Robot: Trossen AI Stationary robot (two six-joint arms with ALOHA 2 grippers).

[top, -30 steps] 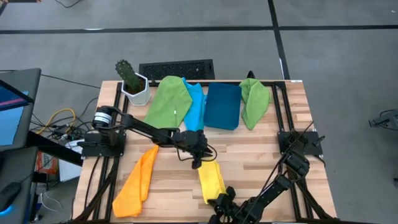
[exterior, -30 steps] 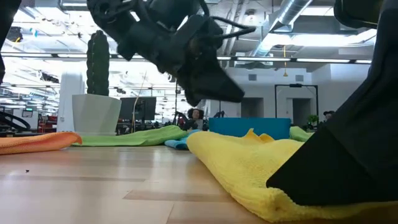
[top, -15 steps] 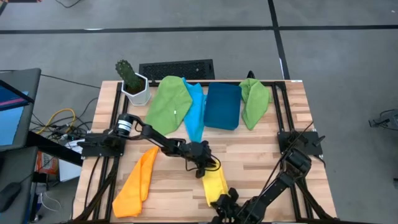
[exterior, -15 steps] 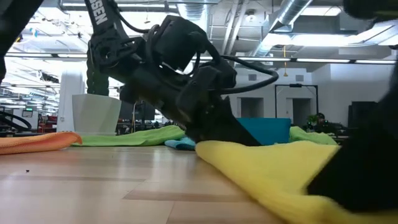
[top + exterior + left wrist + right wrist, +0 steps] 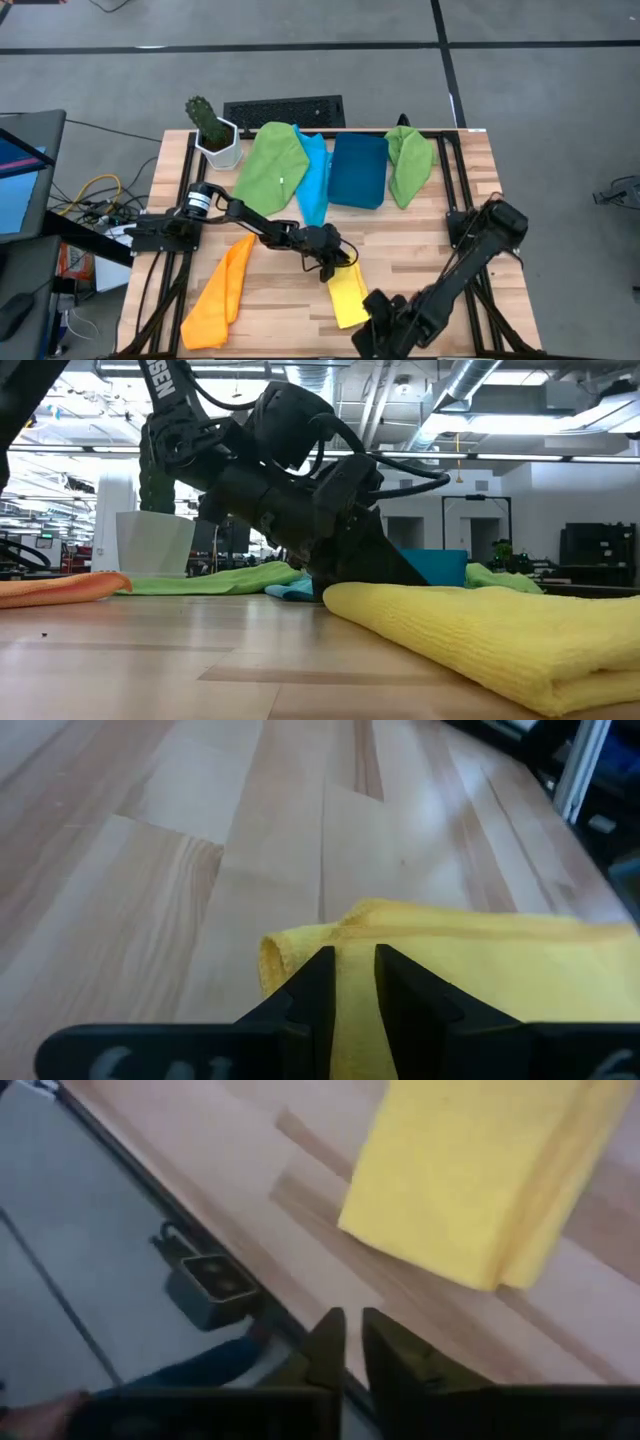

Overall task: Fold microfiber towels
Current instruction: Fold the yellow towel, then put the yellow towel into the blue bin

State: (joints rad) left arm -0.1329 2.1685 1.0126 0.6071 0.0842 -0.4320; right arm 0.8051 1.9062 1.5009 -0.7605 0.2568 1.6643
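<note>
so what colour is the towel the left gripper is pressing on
Yellow. The towel under the left gripper shows best in the low view.

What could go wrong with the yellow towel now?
The left gripper presses on the far end of the folded yellow towel. If it pulls away without lifting, the fold could drag open. The right gripper sits clear of the towel by the front edge of the table, so nothing pins that end and the towel might slide.
</note>
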